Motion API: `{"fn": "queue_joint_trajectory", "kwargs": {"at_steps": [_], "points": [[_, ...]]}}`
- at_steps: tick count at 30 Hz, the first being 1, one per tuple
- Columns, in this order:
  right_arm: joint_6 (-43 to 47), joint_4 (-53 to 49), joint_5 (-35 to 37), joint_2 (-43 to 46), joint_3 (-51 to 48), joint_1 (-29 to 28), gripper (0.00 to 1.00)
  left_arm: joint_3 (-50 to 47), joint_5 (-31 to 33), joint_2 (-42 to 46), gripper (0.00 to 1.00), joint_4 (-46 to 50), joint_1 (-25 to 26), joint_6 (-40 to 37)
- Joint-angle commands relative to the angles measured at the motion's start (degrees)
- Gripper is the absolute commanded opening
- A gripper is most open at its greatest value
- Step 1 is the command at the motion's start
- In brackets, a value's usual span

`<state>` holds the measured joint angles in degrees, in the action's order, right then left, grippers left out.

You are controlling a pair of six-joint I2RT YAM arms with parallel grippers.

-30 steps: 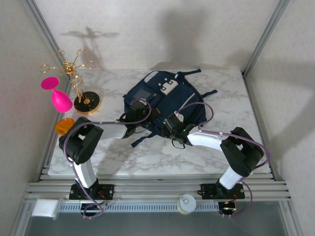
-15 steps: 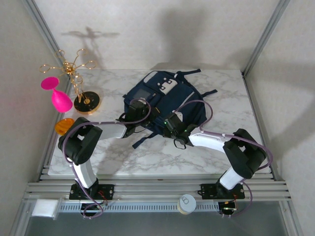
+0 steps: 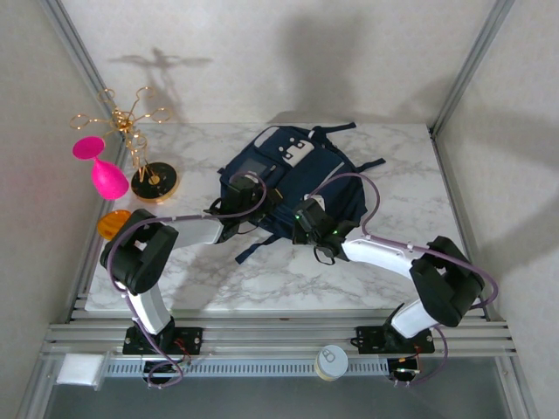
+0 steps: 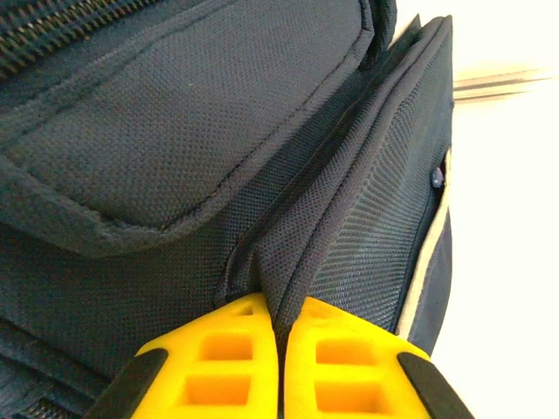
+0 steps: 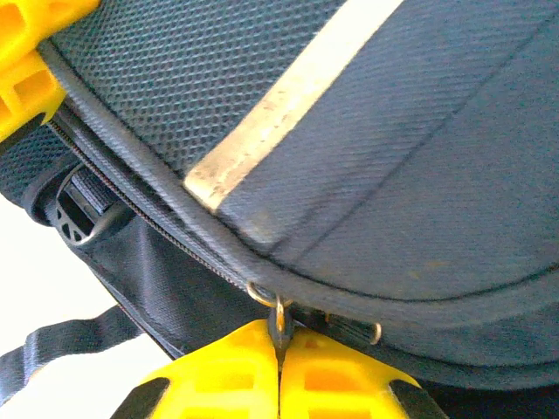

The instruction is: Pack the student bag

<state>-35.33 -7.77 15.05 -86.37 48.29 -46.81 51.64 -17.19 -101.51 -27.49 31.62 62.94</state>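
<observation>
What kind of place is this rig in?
Likely a lab robot test cell, not a real room: an aluminium-profile frame with plain white walls, a marble-pattern tabletop, and staged props, a student bag and a gold wire stand.

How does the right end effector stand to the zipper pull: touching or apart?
Touching. The right wrist view shows the right end effector shut on the zipper pull, its metal tab pinched between the yellow fingers.

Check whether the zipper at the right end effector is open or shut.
Shut where visible: the zipper teeth are meshed up to its pull, pinched by the right end effector. Beyond the pull, cannot tell.
</observation>
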Motion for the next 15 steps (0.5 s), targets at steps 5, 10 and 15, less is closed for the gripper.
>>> {"fn": "queue_joint_trajectory", "kwargs": {"at_steps": [5, 10, 15], "points": [[0.3, -7.2, 6.5, 6.6, -3.6, 1.8, 0.05, 1.4, 5.0, 4.3, 0.00, 7.2, -5.3, -5.4], [4.1, -7.1, 7.0, 8.9, -4.2, 3.4, 0.01, 4.3, 4.4, 4.8, 0.00, 13.3, -7.6, -10.6], [12.4, -2.0, -0.9, 8.5, -2.5, 2.2, 0.00, 1.8, -2.7, 7.4, 0.10, 9.2, -6.0, -7.0]]}}
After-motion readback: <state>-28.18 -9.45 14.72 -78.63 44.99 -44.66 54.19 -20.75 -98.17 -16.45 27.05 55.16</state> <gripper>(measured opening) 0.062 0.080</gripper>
